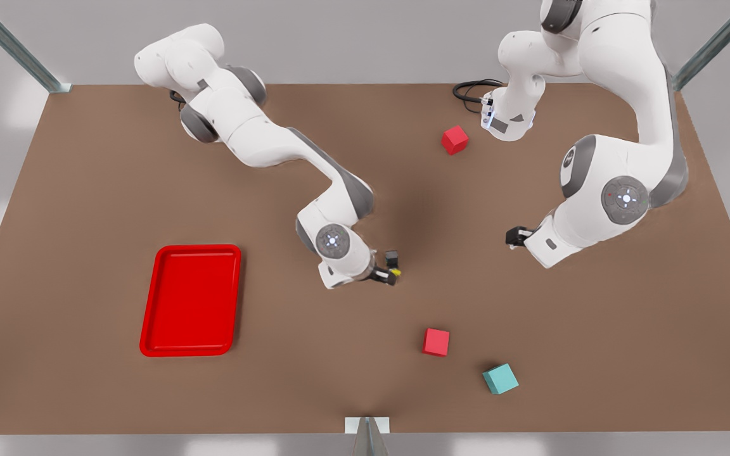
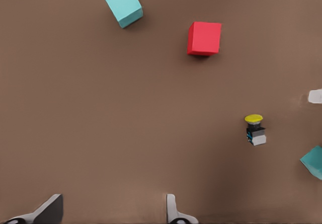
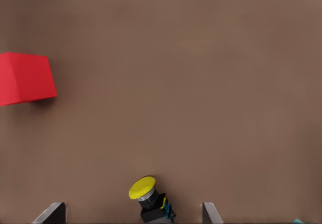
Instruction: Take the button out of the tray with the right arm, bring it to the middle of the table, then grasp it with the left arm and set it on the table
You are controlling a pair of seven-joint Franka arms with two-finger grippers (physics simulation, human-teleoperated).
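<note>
Front view: the right pincer (image 1: 393,266) hangs near the middle of the brown surface (image 1: 86,221), fingers spread with the button (image 1: 395,273) at its tip, well clear of the red tray (image 1: 191,299); the left pincer (image 1: 516,237) waits toward the front view's right. Left wrist view: fingers (image 2: 172,209) parted, the button (image 2: 255,129) near a red cube (image 2: 204,38) and a teal cube (image 2: 123,4). Right wrist view: the yellow-capped button (image 3: 149,200) sits between open fingers (image 3: 210,213), neither touching it.

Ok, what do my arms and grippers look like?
Both arms are glossy white and rounded, with grey joint bands and round grey caps bearing a lit white dot. The right gripper, mid-table, and the left gripper, toward the front view's right, have small dark fingers. A black cable loops by that arm's base.
</note>
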